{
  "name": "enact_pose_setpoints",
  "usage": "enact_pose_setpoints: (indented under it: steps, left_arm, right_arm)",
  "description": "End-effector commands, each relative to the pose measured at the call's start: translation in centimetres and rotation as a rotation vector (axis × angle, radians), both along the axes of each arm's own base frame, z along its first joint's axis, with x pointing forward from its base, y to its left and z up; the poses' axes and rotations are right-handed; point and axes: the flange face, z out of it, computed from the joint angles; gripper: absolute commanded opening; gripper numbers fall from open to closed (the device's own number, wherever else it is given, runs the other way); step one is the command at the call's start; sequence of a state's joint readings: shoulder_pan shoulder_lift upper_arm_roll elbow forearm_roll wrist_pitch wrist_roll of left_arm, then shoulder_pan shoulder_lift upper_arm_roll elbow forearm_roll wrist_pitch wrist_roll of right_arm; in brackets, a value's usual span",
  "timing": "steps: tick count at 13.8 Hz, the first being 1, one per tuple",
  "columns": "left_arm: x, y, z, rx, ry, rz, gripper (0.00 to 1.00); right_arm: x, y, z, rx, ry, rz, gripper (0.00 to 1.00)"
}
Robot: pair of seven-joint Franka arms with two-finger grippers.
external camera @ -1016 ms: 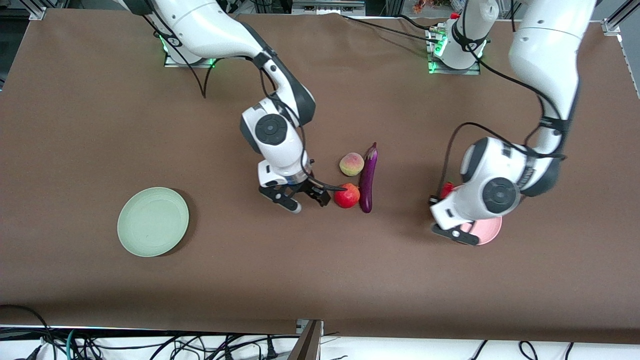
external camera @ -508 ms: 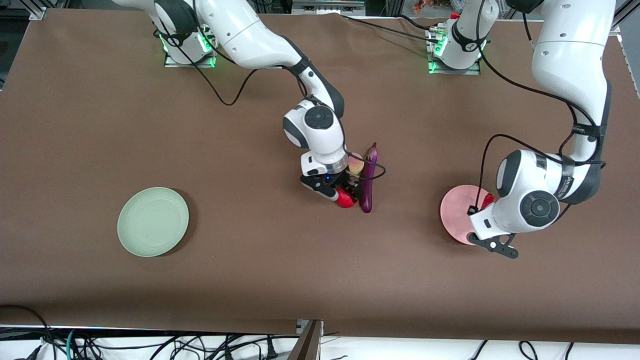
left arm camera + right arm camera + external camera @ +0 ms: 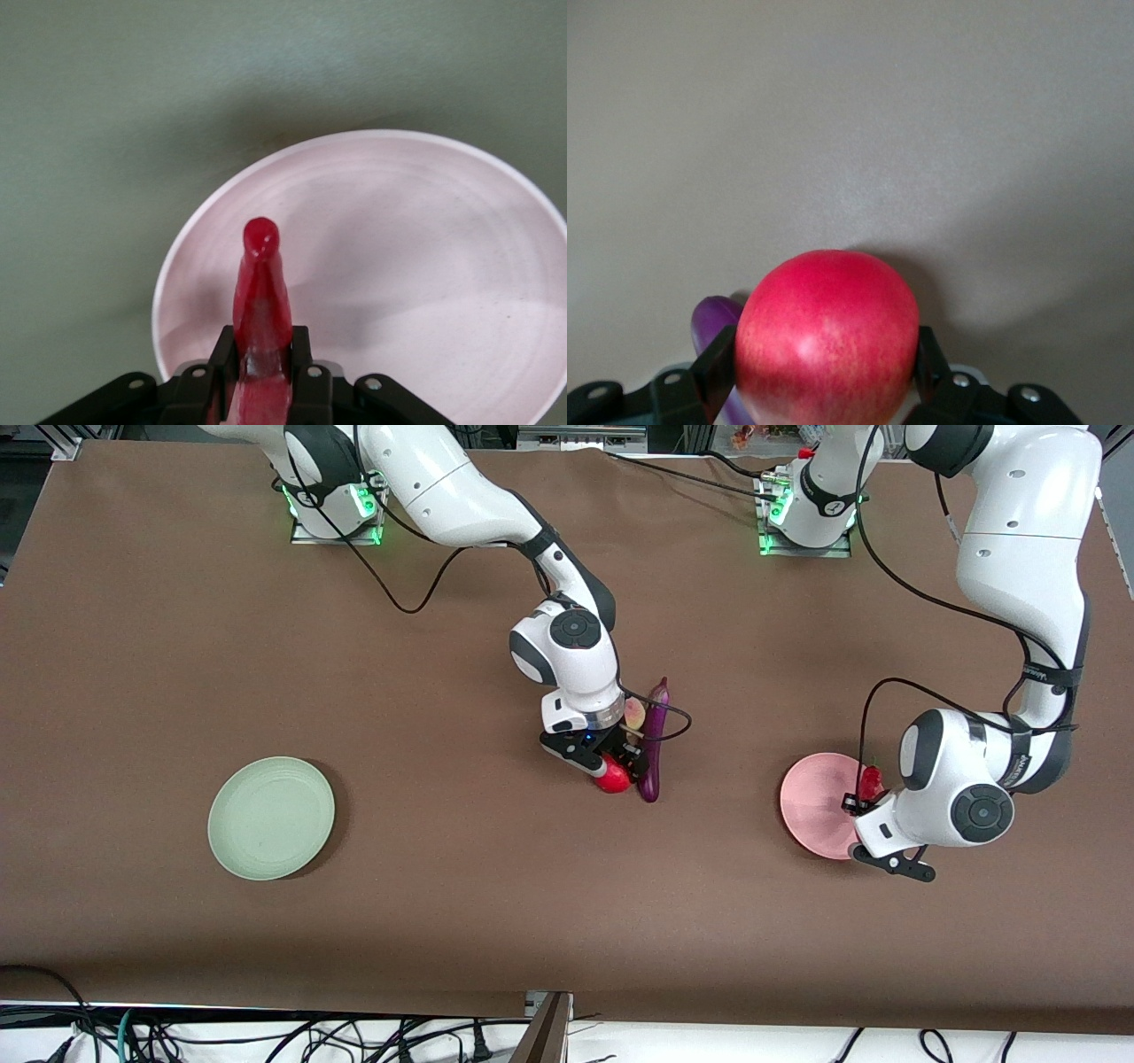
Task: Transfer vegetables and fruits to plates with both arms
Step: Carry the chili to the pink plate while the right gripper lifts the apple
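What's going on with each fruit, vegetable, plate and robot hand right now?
Left gripper: shut on the red chili pepper, over the pink plate.
Right gripper: fingers around the pomegranate.
Pomegranate: on the table, beside the eggplant.
Eggplant: lying on the table, untouched.
Peach: on the table, partly hidden by the right arm.
Pink plate: nothing resting on it yet.
Green plate: nothing on it.

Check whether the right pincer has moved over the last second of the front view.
Yes. The right pincer went toward the left arm's end of the table, from beside the pomegranate to straddling it, close against the eggplant, which stayed put.
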State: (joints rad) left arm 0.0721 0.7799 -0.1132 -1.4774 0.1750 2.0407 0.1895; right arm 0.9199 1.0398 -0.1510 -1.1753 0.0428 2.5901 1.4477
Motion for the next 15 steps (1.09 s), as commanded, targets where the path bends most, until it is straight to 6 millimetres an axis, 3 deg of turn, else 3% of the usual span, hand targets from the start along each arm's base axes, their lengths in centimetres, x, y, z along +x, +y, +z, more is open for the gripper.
enact_pose_setpoints:
  steps: [1, 2, 5, 7, 8, 10, 12, 15]
  left_arm:
    - [0.7, -0.2, 0.9, -0.021, -0.012, -0.031, 0.59]
    - [0.7, -0.2, 0.9, -0.024, -0.012, -0.027, 1.0]
    - [0.7, -0.1, 1.2, -0.024, -0.013, -0.026, 1.0]
    - [0.6, -0.7, 1.5, -0.023, -0.01, -0.023, 1.0]
    - [0.6, -1.7, 2.0, -0.031, -0.007, -0.032, 1.0]
    - [0.2, -4.4, 3.2, -0.05, 0.013, -0.038, 1.0]
    - [-0.8, -7.7, 4.8, -0.064, 0.053, -0.027, 1.0]
    - [-3.1, -14.9, 7.1, -0.088, 0.087, 0.018, 1.0]
  right_arm:
    - [0.9, -0.2, 0.7, -0.025, -0.035, 0.019, 0.21]
    - [1.6, -0.7, 2.2, -0.022, -0.042, 0.019, 0.21]
    - [5.7, -6.1, 7.5, -0.14, 0.045, 0.095, 0.21]
    - [6.5, -9.9, 9.9, -0.209, 0.138, 0.202, 0.21]
    - [7.0, -12.7, 10.4, -0.226, 0.171, 0.252, 0.21]
    - [8.3, -20.5, 11.7, -0.256, 0.208, 0.344, 0.21]
    - [9.3, -29.9, 12.2, -0.286, 0.235, 0.484, 0.21]
    - [11.4, -43.6, 10.9, -0.308, 0.256, 0.663, 0.23]
